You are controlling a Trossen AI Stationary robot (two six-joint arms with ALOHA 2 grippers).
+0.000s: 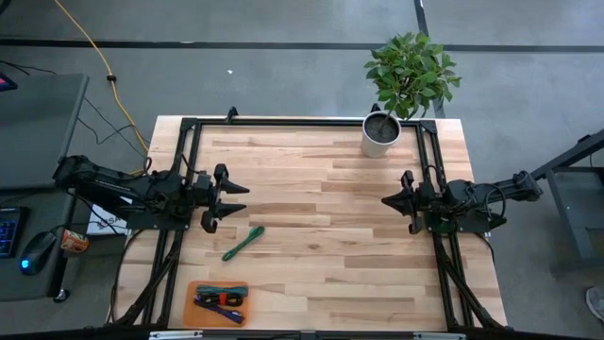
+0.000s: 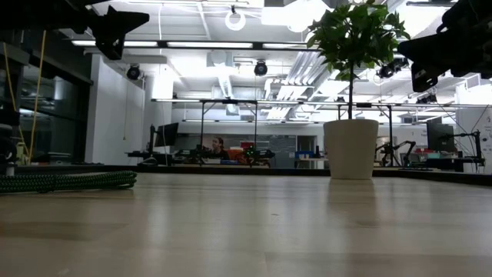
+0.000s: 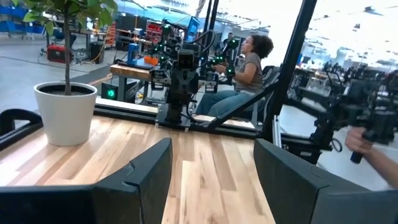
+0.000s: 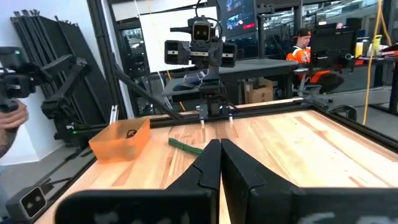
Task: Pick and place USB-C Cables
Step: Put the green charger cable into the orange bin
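A green USB-C cable bundle [image 1: 243, 244] lies flat on the wooden table, near the left side; it also shows in the low view [image 2: 69, 181] and the right wrist view [image 4: 185, 147]. The orange tray [image 1: 192, 313] sits at the near edge and holds teal [image 1: 223, 290], purple-blue [image 1: 226, 312] and red-and-black [image 1: 205, 302] bundles. My left gripper [image 1: 238, 198] is open above the table's left side, just beyond the green cable. My right gripper [image 1: 385, 199] is shut at the right side, far from the cables.
A white pot with a green plant [image 1: 381, 134] stands at the far edge, toward the right. The black frame rails [image 1: 283, 123] run along the table's sides. A yellow cord [image 1: 94, 47] lies on the floor off the table. A person [image 3: 245, 68] sits beyond the table.
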